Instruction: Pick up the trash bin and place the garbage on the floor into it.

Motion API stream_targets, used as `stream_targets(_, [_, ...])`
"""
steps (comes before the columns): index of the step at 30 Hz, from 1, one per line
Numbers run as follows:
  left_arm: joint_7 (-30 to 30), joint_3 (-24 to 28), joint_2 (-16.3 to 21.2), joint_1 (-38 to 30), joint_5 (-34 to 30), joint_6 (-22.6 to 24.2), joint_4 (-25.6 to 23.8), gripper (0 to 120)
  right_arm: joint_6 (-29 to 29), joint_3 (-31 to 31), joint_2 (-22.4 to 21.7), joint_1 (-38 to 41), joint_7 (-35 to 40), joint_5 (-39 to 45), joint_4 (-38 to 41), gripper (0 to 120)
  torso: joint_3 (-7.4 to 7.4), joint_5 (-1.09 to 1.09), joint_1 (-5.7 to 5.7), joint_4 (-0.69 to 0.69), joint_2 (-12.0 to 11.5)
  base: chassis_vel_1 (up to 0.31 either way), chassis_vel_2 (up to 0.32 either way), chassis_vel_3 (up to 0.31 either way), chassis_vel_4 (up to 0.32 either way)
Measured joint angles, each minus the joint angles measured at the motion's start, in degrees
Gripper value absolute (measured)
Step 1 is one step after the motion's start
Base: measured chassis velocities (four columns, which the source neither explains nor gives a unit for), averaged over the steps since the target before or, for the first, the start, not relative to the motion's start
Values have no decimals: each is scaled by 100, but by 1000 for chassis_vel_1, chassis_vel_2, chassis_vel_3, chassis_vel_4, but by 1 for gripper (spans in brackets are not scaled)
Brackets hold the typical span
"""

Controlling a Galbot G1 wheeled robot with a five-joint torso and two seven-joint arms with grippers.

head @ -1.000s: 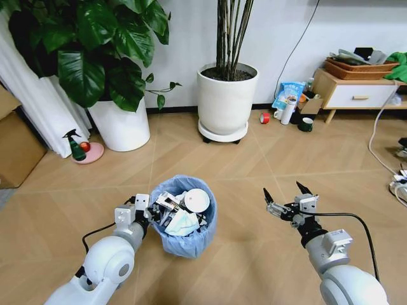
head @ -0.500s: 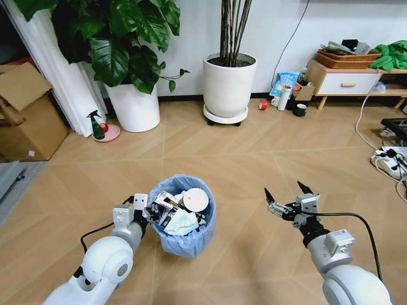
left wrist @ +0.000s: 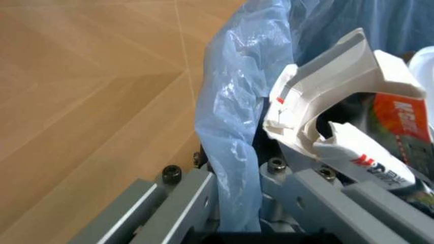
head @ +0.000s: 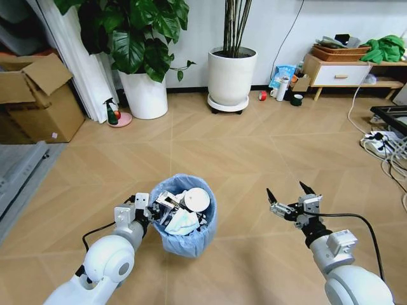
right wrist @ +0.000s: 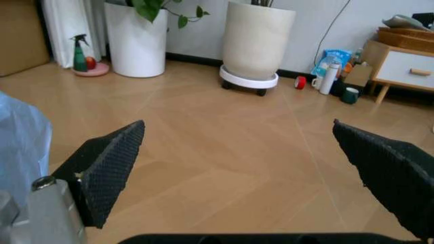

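Blue-lined trash bin (head: 184, 216) clamped by left gripper (head: 150, 210) — right gripper (head: 290, 196) agape.

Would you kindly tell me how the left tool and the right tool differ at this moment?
The left tool is shut on the trash bin's blue-bagged rim, one finger outside and one inside; the right tool is open and holds nothing. The left tool sits against the litter-filled bin, while the right tool hangs over bare floor, apart from the bin. Both reach forward, the right tool higher than the left.
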Motion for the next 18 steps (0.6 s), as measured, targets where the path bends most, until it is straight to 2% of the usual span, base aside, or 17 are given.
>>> stream_targets(10, [0, -6, -4, 30, -4, 0, -9, 0, -4, 27, 9, -30, -5, 11, -27, 100, 0, 5, 0, -1, 0, 352, -305, -360, 304])
stream_targets(11, [0, -6, -11, 43, 2, 0, -13, 0, -3, 41, 9, -31, -8, 12, -27, 100, 1, -1, 1, -1, 0, 313, -330, -333, 313])
stream_targets(18, [-56, -31, -62, 117, 42, -6, -39, 0, 47, 51, 5, -61, -34, 91, -29, 100, -1, 3, -1, -1, 0, 301, -291, -300, 309])
